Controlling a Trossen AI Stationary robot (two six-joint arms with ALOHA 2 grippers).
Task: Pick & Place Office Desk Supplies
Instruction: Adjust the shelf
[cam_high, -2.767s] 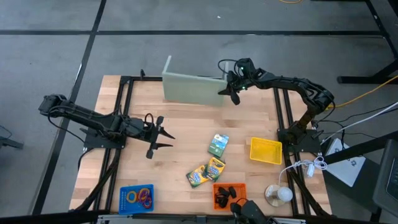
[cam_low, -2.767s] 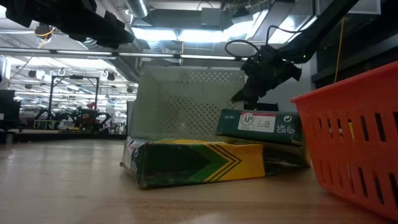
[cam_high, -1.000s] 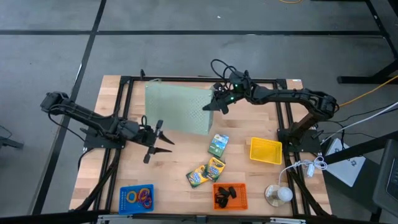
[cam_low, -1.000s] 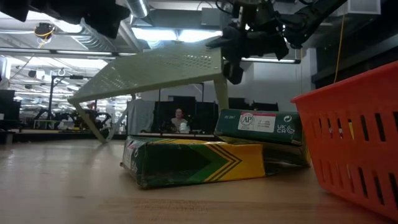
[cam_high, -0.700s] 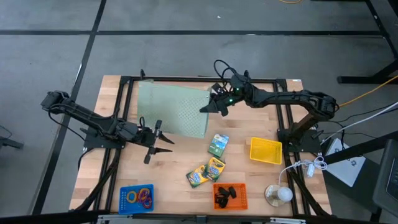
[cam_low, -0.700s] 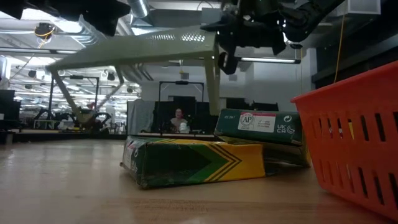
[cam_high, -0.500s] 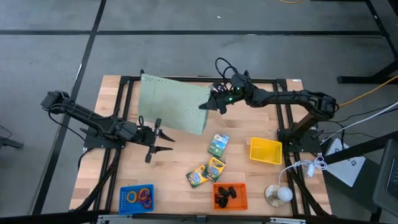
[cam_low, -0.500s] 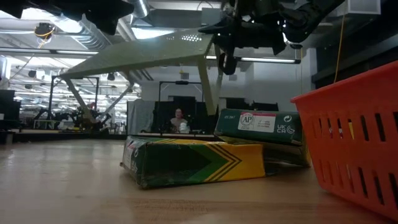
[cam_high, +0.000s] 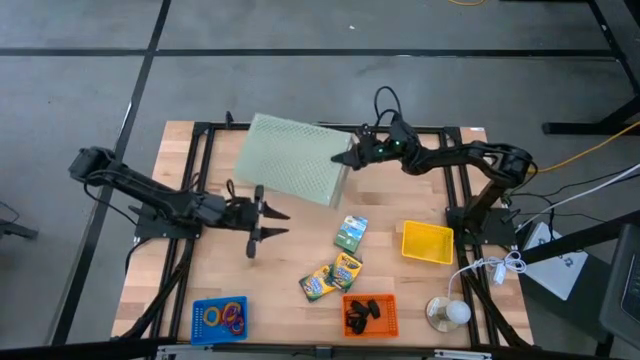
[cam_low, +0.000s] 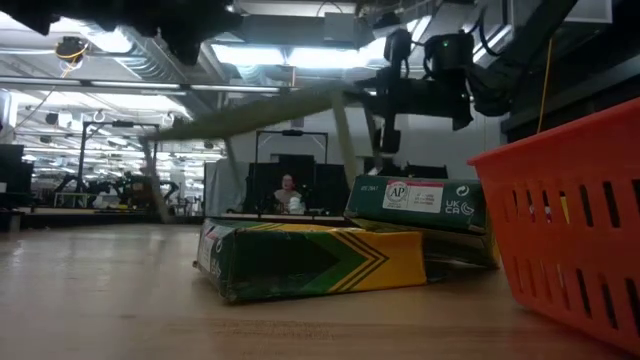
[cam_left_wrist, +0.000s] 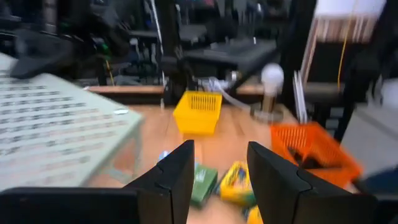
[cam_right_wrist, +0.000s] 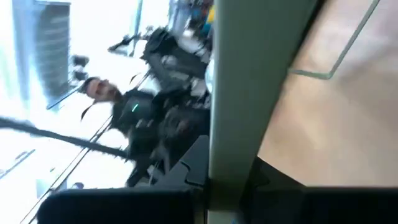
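The pale green mesh riser (cam_high: 290, 158) hangs over the table's far middle, top face up and tilted, with my right gripper (cam_high: 346, 158) shut on its right edge. Whether its legs (cam_low: 343, 135) reach the table I cannot tell. Three green-and-yellow crayon boxes (cam_high: 350, 232) (cam_high: 345, 270) (cam_high: 318, 284) lie flat on the wood near the middle. The rings sit in a blue basket (cam_high: 220, 318) and the black clips in an orange basket (cam_high: 370, 314). My left gripper (cam_high: 282, 222) stands open over the left middle, holding nothing. My right gripper pinches the riser's top plate at its right-hand edge (cam_right_wrist: 244, 118) between its two fingers (cam_right_wrist: 200, 163). The fingers come in about level from the table's right side. The plate slopes in the hold, its left end (cam_low: 190, 128) lower than the held end.
A yellow basket (cam_high: 427, 241) stands right of the crayon boxes. A white bulb on a round base (cam_high: 448, 312) is at the near right corner. In the low view the orange basket (cam_low: 570, 220) and the crayon boxes (cam_low: 310, 258) fill the foreground.
My right gripper has rolled about its own axis and come up, shifting a little toward the table's middle. The riser has swung with it, from steeply tilted to a flatter slope, and sits farther from the far edge.
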